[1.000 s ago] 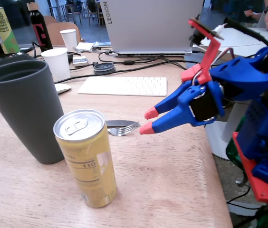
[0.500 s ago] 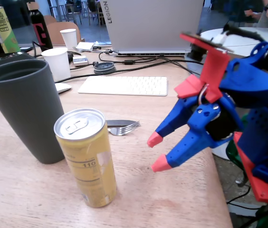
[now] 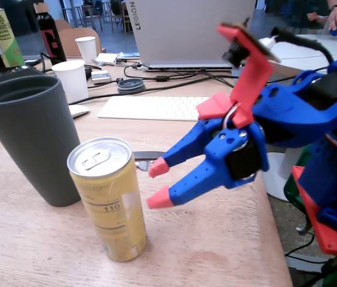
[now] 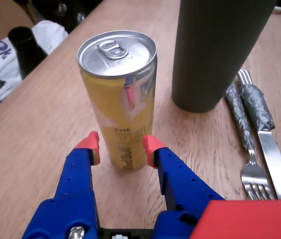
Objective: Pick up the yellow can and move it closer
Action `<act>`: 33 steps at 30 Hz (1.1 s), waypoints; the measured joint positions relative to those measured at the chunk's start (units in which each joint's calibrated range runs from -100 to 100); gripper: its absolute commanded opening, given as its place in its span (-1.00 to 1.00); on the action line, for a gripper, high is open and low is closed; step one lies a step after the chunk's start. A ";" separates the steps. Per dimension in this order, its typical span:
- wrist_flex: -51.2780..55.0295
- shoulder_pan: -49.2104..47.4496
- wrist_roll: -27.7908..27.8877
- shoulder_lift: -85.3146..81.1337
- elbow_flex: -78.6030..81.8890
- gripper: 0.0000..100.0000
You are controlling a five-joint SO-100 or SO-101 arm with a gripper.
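The yellow can [image 3: 112, 203] stands upright on the wooden table, silver top with pull tab, "110" printed on its side. In the wrist view the yellow can [image 4: 123, 104] fills the centre, straight ahead of me. My blue gripper [image 3: 158, 183] with red fingertips is open just right of the can at about mid-height in the fixed view, with a small gap to the can. In the wrist view the gripper [image 4: 120, 144] has a fingertip on either side of the can's lower part, and nothing is held.
A tall dark grey cup [image 3: 31, 137] stands right behind the can, also the grey cup [image 4: 215, 50]. A fork [image 4: 250, 144] and knife [image 4: 270, 144] lie beside it. Further back are a keyboard [image 3: 150, 107], laptop [image 3: 186, 30], paper cups [image 3: 73, 78] and a carton [image 3: 1, 36].
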 measured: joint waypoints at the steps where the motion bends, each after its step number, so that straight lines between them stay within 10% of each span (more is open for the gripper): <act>1: -4.31 0.00 0.00 4.84 0.00 -0.60; 15: -32.46 6.86 2.54 24.64 4.42 -0.57; 24: -32.88 4.42 4.10 24.82 5.32 0.02; 33: -32.88 5.54 4.10 29.05 2.61 0.03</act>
